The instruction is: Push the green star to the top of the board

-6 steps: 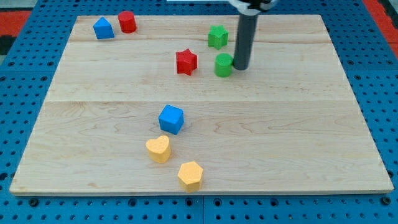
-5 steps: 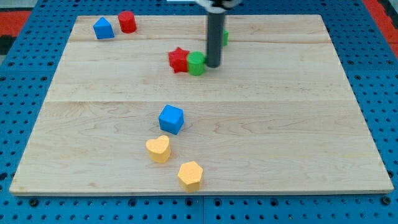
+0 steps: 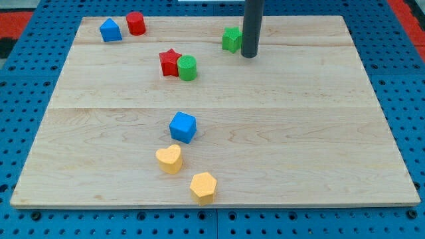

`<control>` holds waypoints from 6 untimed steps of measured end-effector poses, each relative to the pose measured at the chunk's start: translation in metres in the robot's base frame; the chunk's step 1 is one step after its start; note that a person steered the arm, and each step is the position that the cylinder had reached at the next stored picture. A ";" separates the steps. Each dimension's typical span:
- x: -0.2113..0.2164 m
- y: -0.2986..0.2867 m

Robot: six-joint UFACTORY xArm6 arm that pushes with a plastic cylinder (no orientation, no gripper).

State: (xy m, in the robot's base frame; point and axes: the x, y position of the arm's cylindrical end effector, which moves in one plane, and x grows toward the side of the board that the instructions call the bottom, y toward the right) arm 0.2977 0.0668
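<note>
The green star point(image 3: 231, 39) lies near the top of the wooden board point(image 3: 299, 133), right of centre. My tip point(image 3: 249, 56) rests on the board just to the star's right and slightly below it, very close to it or touching it. The rod rises straight up out of the view's top.
A green cylinder point(image 3: 187, 68) touches a red star point(image 3: 170, 62) to the left of my tip. A blue house-shaped block point(image 3: 110, 30) and a red cylinder point(image 3: 136, 23) sit at the top left. A blue cube point(image 3: 182, 127), a yellow heart point(image 3: 169, 159) and a yellow hexagon point(image 3: 203, 186) lie lower down.
My tip pushed the green cylinder left into the red star, shifting both left, then moved back right and up to beside the green star. The green star has not moved.
</note>
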 end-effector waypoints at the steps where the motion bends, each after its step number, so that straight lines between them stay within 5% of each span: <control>1: -0.020 -0.012; 6: -0.043 -0.053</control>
State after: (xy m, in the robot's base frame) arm 0.2552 0.0137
